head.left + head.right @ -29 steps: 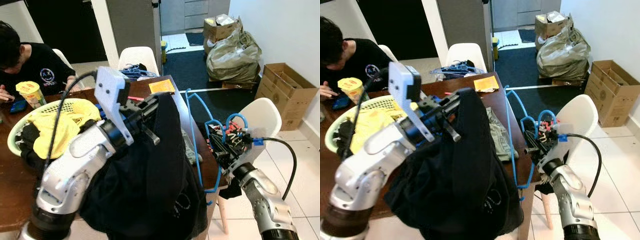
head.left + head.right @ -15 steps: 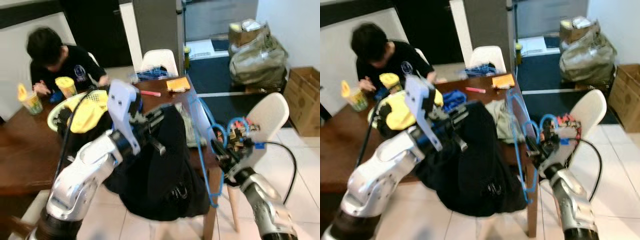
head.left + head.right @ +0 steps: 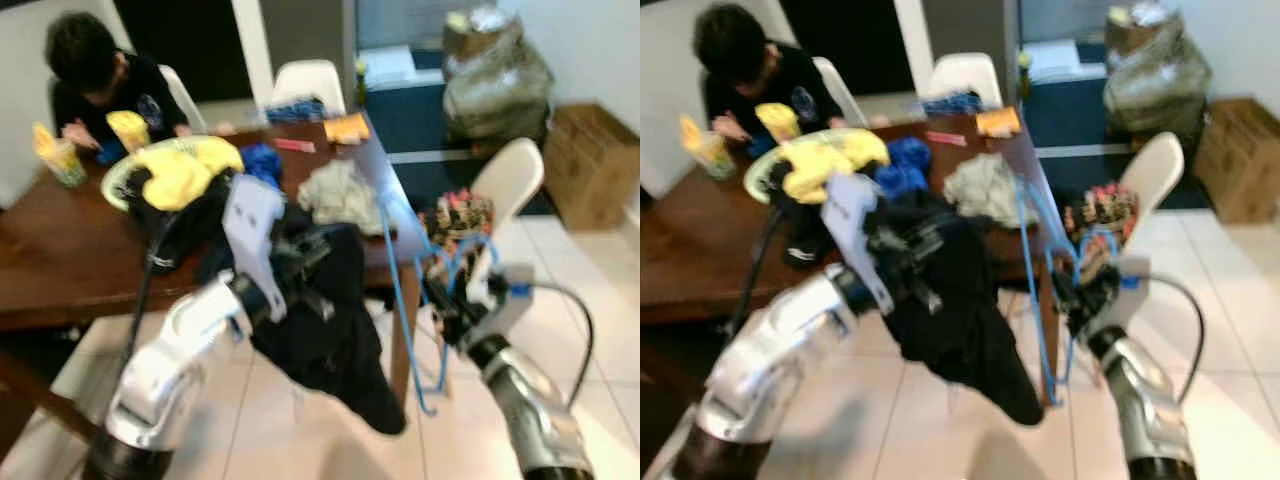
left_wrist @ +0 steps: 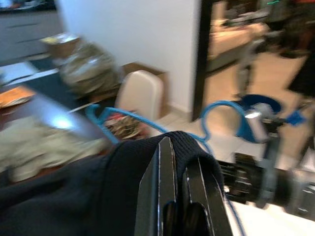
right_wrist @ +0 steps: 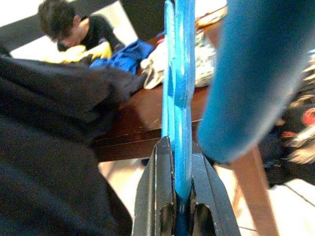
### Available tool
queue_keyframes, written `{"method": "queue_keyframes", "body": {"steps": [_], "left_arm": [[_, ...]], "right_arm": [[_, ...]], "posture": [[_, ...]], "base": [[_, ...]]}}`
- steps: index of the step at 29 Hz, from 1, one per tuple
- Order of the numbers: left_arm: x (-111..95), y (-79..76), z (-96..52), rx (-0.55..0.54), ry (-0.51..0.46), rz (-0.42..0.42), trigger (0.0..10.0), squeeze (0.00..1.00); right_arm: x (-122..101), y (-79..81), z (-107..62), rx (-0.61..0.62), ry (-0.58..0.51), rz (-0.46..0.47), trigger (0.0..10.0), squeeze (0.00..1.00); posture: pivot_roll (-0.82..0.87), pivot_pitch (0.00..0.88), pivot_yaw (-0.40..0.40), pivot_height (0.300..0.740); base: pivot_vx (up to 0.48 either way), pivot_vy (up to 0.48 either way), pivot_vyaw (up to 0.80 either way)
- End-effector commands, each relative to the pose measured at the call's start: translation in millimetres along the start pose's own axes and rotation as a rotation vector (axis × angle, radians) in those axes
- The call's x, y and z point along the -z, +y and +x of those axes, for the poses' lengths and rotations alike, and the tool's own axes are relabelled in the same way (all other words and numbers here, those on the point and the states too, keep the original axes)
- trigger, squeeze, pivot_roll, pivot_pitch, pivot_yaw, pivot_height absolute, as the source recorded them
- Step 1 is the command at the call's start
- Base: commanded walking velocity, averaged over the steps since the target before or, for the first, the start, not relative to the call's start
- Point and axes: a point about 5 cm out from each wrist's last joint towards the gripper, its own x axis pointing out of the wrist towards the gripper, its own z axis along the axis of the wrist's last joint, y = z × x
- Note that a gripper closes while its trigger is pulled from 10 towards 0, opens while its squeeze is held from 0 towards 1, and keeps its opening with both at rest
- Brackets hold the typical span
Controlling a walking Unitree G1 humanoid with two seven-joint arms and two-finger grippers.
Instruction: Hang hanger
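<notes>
In the eye views the blue hanger (image 3: 408, 300) is held beside the table (image 3: 60, 260), its stiff, light, slippery wire best gripped near the hook; in the wrist views the right gripper (image 5: 179, 196) jaws are pinched on it, the left gripper (image 4: 179, 182) jaws on limp black garment (image 4: 74, 196).

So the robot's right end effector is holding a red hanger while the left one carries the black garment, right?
Not quite: the hanger clamped in the right end effector is blue, not red, as the right wrist view shows. The left end effector does carry the black garment.
</notes>
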Motion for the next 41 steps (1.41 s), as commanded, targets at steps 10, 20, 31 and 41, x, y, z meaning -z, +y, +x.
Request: {"method": "queue_keyframes", "body": {"steps": [10, 20, 31, 41], "left_arm": [[20.9, 2.8, -1.9, -0.021, 0.044, -0.026, 10.0, 0.00], [14.6, 12.4, 0.4, 0.003, 0.071, 0.108, 10.0, 0.00], [16.9, 100.7, -37.1, -0.335, 0.304, 0.387, 10.0, 0.00], [14.1, 123.4, -43.6, -0.414, 0.351, 0.428, 10.0, 0.00]], "right_arm": [[2.9, 2.1, 0.9, -0.002, 0.019, -0.001, 10.0, 0.00], [3.2, 1.1, 1.2, 0.005, 0.020, 0.009, 10.0, 0.00], [3.2, 0.9, 1.0, -0.009, 0.030, -0.001, 10.0, 0.00], [-29.7, -15.7, -17.4, -0.225, 0.179, -0.320, 10.0, 0.00]], "posture": [[-0.06, 0.014, 0.102, 0.740], [-0.06, 0.009, 0.101, 0.740], [-0.07, 0.000, 0.106, 0.740], [-0.08, 0.000, 0.103, 0.740]], "base": [[-0.214, 0.000, -0.76], [0.000, 0.000, -0.80], [0.000, 0.000, -0.80], [0.000, 0.000, 0.00]]}}
